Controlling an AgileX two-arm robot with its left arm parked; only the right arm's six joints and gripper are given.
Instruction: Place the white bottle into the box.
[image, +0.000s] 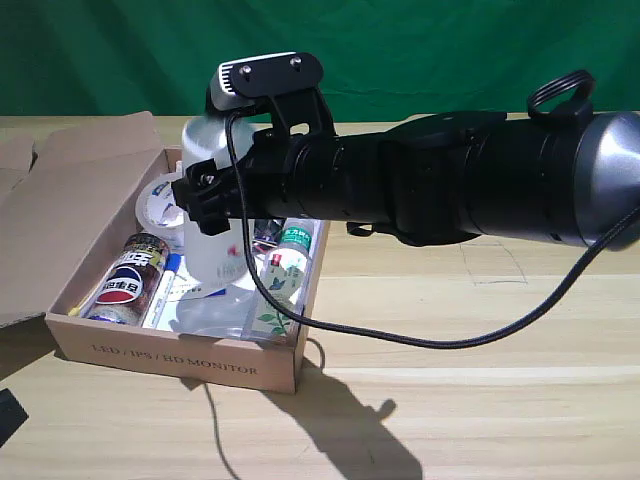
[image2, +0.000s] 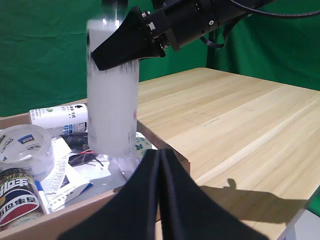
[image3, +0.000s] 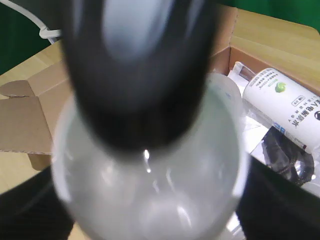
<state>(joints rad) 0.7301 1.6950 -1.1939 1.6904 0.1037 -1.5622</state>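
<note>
white bottle (image: 215, 200): upright, inside the box, among the clutter; whether its base touches the floor can't be told
right gripper (image: 205, 195): clamped on the white bottle's upper body
box (image: 170, 358): open, on the wooden table (image: 480, 350)
near bottle: tape roll (image2: 22, 147), Pepsi can (image: 128, 280), smaller white bottle (image3: 285, 102)

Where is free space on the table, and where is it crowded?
The wooden table lies bare on the exterior view's right of the box. Inside the box it is crowded: the tape roll, the Pepsi can and the green-cap bottle surround the white bottle in the right gripper.
</note>
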